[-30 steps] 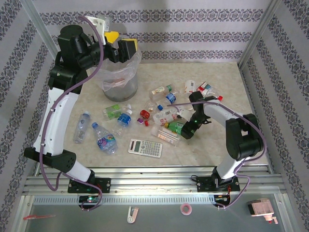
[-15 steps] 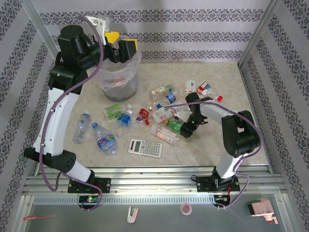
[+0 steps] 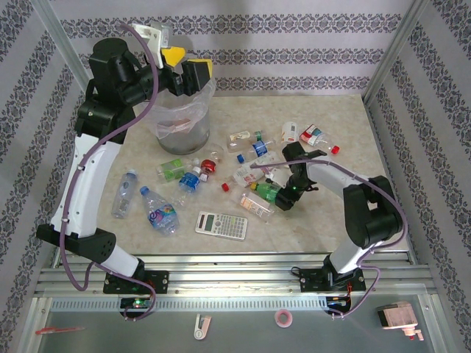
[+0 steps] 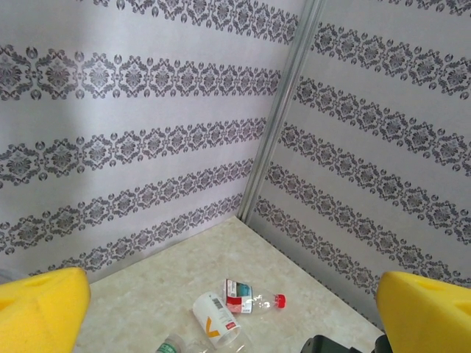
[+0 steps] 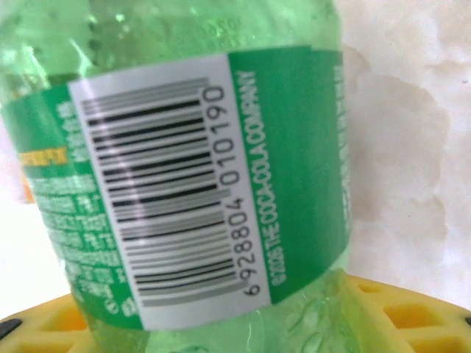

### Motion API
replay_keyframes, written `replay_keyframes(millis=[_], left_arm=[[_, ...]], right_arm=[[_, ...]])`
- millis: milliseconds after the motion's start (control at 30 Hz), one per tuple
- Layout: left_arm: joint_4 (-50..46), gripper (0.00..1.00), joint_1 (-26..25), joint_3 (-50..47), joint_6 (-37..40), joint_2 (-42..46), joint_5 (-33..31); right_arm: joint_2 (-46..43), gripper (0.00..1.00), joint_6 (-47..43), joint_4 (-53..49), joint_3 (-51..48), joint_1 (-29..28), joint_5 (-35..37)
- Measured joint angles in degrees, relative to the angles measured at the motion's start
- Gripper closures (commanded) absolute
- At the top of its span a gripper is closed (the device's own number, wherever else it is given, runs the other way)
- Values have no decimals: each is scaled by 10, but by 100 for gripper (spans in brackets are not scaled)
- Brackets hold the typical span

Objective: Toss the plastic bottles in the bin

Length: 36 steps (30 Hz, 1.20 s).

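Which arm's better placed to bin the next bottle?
Right. The right gripper is at the green bottle, which lies right at its yellow pad. The left gripper hangs open and empty above the bin.

Bottle cluster (image 3: 246,165) crowds the mid surface (image 3: 372,140); gaps between the bottles are tight, so no clean low pass. Right tool (image 3: 283,197) is down at the cluster's near edge, pads against both sides of the green bottle (image 3: 267,193). Its arm arcs over the cluster's right part. Calculator (image 3: 221,224) lies flat just in front. Clear bottle (image 3: 125,193) and blue-label bottle (image 3: 158,209) lie apart on the left, with room around them. Bin (image 3: 182,125) sits far left; left tool (image 3: 185,65), pads spread wide, hangs over its mouth. Bare surface: right side, near-right corner. Patterned walls close in all round.
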State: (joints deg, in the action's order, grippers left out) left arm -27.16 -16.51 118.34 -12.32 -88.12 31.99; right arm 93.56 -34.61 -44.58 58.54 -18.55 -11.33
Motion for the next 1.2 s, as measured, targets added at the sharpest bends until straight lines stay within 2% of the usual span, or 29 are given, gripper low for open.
replay_keyframes(millis=[500,833,1033,1200], left_arm=[[34,0,-12,-49,-25,0,8],[112,0,-34,-139,-139,0,8],[135,0,-45,-146,-221,-9,8],[138,1,-85,-146,-266,-38,8]], right_arm=[[-89,60,2,-40,3,9,7],[-186,61,32,-29,56,50,-1],[-218,61,60,-11,84,65,-22],[-238,61,97,16,99,64,-51]])
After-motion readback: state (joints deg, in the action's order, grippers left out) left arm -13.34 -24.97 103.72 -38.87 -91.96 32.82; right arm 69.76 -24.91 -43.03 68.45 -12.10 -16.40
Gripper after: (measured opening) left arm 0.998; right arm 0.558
